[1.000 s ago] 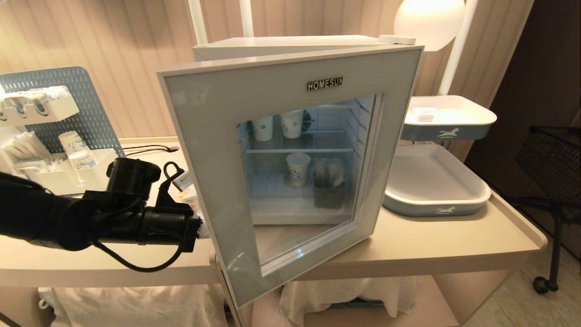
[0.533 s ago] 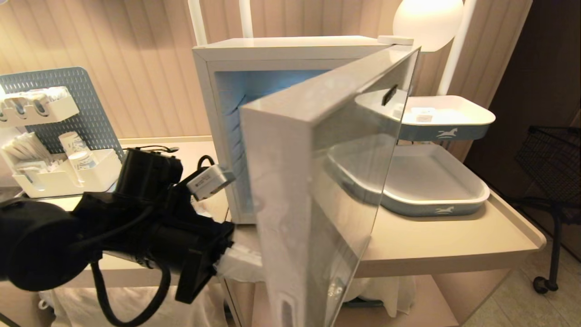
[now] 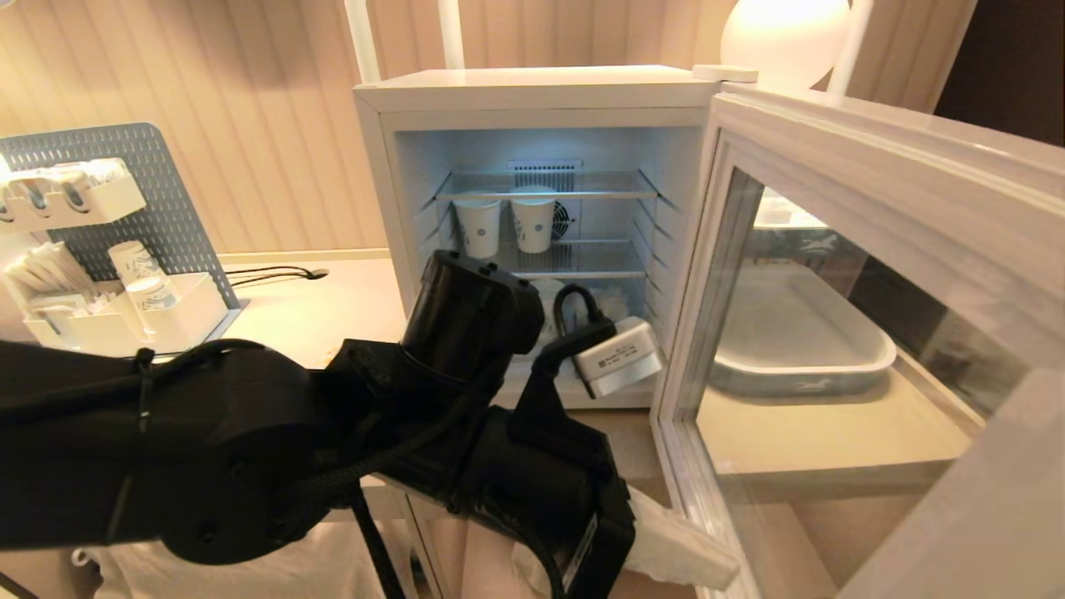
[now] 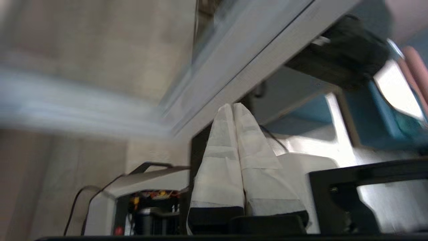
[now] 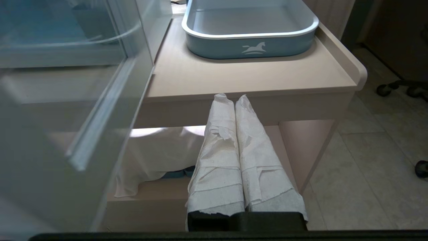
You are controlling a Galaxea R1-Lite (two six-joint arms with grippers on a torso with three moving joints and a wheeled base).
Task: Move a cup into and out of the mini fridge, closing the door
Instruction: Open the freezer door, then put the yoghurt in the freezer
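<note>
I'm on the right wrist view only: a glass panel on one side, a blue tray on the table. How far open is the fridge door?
Observer: Wide open. In the head view the door is swung out to the robot's right, and the inside of the mini fridge is exposed.
Operator: What's on the shelves?
Observer: Two patterned paper cups stand side by side on the middle glass shelf. The left arm hides the lower part, so I can't tell what's there.
Operator: And the left gripper?
Observer: The left gripper is shut and holds nothing. It is low, beside the bottom edge of the door.
</note>
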